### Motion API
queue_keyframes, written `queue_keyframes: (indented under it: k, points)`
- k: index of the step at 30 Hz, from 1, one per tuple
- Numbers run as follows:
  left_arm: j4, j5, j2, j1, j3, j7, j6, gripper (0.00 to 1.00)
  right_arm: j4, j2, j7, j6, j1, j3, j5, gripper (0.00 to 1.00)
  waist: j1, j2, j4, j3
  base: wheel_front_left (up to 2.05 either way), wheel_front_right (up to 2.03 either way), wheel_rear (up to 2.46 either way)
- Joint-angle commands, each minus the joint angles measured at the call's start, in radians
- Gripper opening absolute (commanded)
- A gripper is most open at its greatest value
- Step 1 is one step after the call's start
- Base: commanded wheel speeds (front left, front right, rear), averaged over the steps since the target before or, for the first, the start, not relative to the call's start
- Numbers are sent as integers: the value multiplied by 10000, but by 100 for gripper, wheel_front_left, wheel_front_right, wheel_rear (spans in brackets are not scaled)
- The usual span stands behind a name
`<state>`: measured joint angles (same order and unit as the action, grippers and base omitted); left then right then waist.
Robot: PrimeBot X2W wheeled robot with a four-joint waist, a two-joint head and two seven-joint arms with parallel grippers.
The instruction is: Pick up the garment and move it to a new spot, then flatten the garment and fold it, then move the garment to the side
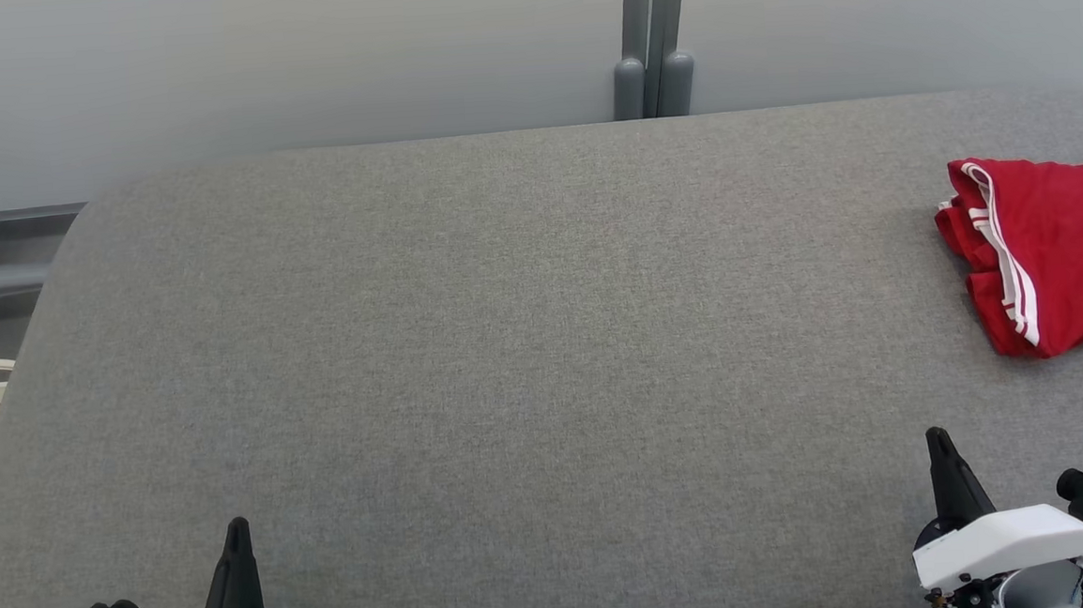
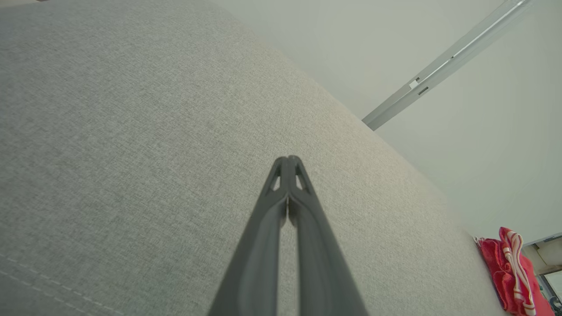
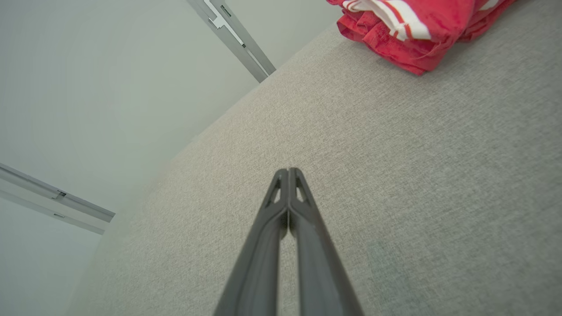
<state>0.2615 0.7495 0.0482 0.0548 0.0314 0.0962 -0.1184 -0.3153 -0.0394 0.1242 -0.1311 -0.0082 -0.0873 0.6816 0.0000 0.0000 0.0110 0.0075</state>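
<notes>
Garment [image 1: 1055, 249] lies folded at the right side of the table [image 1: 507, 362], well apart from left gripper [image 1: 236, 528] and right gripper [image 1: 936, 438], both pinched together empty, so the task looks essentially done.

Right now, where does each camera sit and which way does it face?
Head view: on the head, facing down over the grey table; left gripper lower left, right gripper lower right.
Left wrist view: on the left wrist, looking along its shut gripper across the table.
Right wrist view: same, from the right wrist.
Shared: all three show the red garment.
</notes>
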Motion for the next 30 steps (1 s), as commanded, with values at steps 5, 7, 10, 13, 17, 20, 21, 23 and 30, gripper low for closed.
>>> queue_keyframes:
  k: [5,7,10,13,17,20,21,23,30]
  points:
    - [-228,811,37,-339,152,-247,37,0,308,-74,-171,1,-112,17,914,0,0,0,-6,-5,0,0,0]
    - [-252,1078,37,-375,185,-326,41,0,355,-76,-222,1,-115,24,1194,0,0,0,-8,-6,0,0,0]
    - [-286,1448,37,-415,235,-444,45,0,420,-81,-298,1,-118,35,1610,0,0,0,-12,-9,0,0,0]
    - [-316,1828,37,-454,283,-554,50,0,486,-85,-373,1,-121,45,2006,0,0,0,-16,-12,0,0,0]
    - [-359,2299,37,-511,347,-702,58,0,570,-92,-470,1,-126,58,2519,0,0,0,-20,-16,0,0,0]
    - [-389,2627,38,-553,395,-807,64,0,630,-97,-539,1,-129,68,2898,0,0,0,-24,-18,0,0,0]
    - [-400,2747,38,-566,411,-849,66,0,651,-98,-561,0,-129,71,3017,0,0,0,-25,-19,0,0,0]
    - [-421,2976,38,-596,442,-915,70,0,690,-102,-614,0,-131,77,3257,0,0,0,-27,-21,0,0,0]
    - [-491,3720,38,-674,540,-1144,82,0,823,-111,-761,1,-138,102,4067,0,0,0,-36,-28,0,0,0]
